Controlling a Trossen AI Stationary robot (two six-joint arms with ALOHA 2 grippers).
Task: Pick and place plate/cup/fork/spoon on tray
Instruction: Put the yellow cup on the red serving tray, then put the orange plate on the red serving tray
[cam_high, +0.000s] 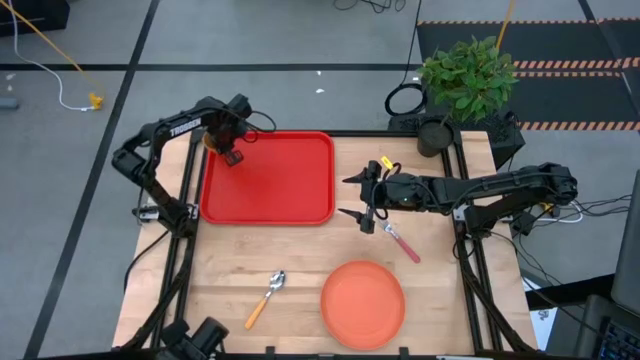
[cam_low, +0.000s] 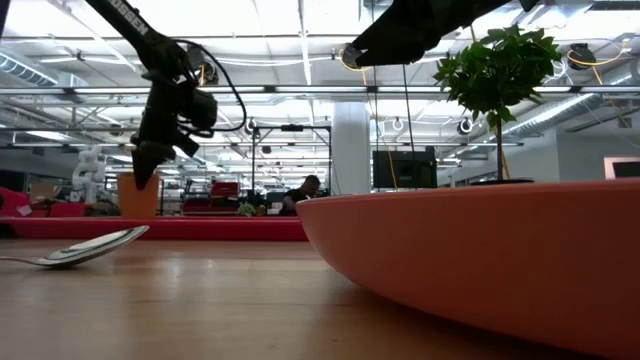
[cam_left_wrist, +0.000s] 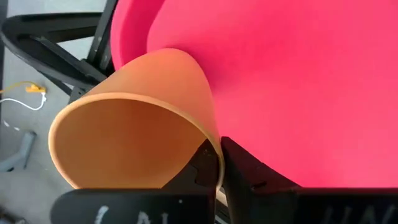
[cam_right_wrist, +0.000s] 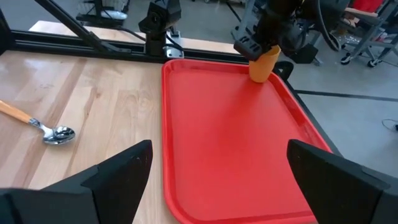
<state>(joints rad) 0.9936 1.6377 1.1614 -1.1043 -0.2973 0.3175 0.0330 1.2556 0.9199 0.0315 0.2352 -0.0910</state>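
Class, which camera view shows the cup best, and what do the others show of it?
The left wrist view: the cup is large in it, its rim pinched by the left gripper. The right wrist view shows it small over the tray; the low view shows it distant; the high view barely.

Grey floor (cam_high: 300, 40), striped mat (cam_high: 560, 45), ceiling lights (cam_low: 300, 20).
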